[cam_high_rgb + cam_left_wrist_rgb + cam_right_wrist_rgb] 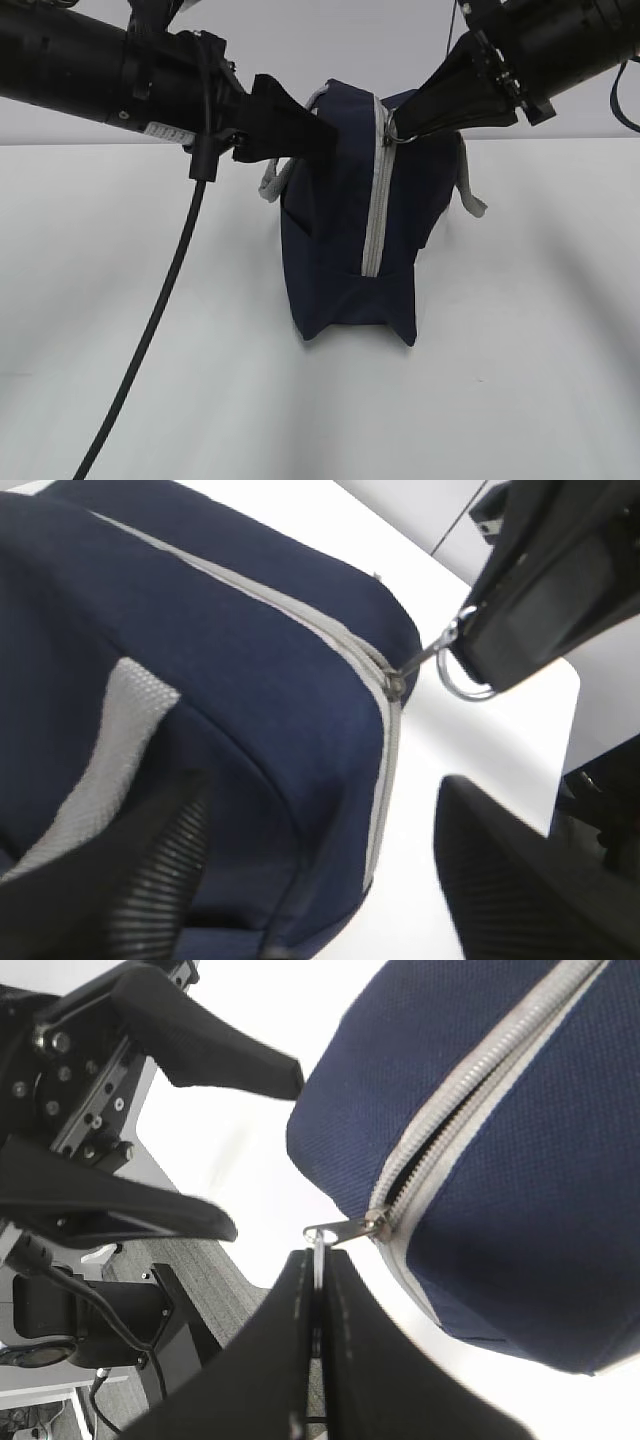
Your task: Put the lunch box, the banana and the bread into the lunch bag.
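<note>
Upright on the white table [520, 380]: lunch bag [340, 240]. Right fingers [318, 1290] pinched on ring pull [462, 670] at top corner. Left fingers [160, 880] spread, straddling bag's end edge.

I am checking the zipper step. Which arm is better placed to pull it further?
The right: its claw is shut on the ring pull, while the left claw brackets the lunch bag.

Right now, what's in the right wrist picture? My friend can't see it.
The right gripper pinches the metal ring pull of the grey zipper on a navy lunch bag. The left gripper is open beside the bag.
</note>
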You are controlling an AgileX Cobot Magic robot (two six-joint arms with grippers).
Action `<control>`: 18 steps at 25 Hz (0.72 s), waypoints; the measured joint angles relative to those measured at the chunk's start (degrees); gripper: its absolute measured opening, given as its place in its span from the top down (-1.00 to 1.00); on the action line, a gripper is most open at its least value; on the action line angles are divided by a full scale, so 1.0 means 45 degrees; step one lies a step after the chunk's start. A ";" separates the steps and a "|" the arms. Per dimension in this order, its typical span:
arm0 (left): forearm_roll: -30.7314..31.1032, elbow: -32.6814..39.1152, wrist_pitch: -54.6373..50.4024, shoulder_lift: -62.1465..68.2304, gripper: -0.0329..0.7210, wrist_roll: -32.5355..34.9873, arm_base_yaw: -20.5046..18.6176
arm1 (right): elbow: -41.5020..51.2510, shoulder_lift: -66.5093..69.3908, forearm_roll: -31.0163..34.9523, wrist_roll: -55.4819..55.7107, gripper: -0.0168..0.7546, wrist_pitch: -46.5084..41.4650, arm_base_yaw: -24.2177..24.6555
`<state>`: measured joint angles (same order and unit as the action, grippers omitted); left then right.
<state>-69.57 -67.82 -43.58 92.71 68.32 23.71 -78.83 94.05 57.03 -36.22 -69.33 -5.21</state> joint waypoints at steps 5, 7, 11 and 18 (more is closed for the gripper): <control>-0.0209 0.0000 0.0548 0.0140 -0.36 0.0000 0.0000 | 0.0000 0.0000 0.0000 0.0030 0.96 0.0000 0.0000; -0.0312 0.0000 0.0554 0.0315 -0.36 0.0000 0.0000 | 0.0000 0.0000 0.0000 0.0030 0.96 0.0000 0.0000; -0.0720 0.0000 0.0610 0.0725 -0.35 0.0000 0.0000 | 0.0000 0.0000 0.0199 0.0030 0.96 -0.0018 0.0000; -0.1041 0.0000 0.0431 0.1181 0.47 0.0000 0.0000 | 0.0000 0.0102 0.0491 0.0050 0.96 -0.0018 0.0000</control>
<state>-74.25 -67.82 -41.64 98.02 68.32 23.71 -78.83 94.50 59.23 -36.00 -69.41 -5.21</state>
